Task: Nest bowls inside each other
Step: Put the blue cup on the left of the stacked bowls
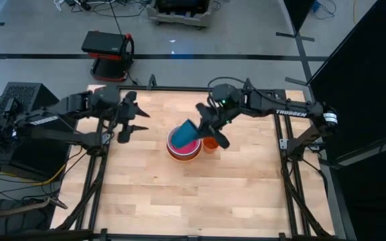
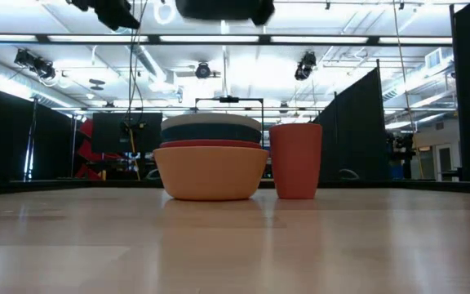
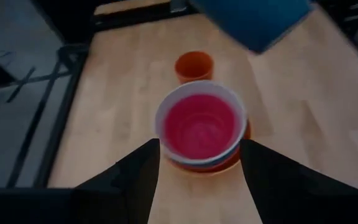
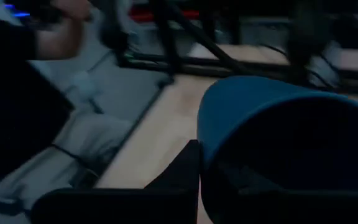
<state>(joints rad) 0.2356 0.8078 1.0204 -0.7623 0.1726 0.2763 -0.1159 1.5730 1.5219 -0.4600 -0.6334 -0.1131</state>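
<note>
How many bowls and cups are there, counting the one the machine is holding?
Round plastic bowls: 5 (magenta-pink bowl, white bowl, dark blue bowl, red bowl, orange bowl stacked)
Small orange plastic cup: 1
Teal-blue cup in the right gripper: 1
Total: 7

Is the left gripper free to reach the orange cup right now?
Probably not cleanly. The left gripper is open and empty, but the bowl stack sits between it and the orange cup, and the right gripper holds the teal cup above.
</note>
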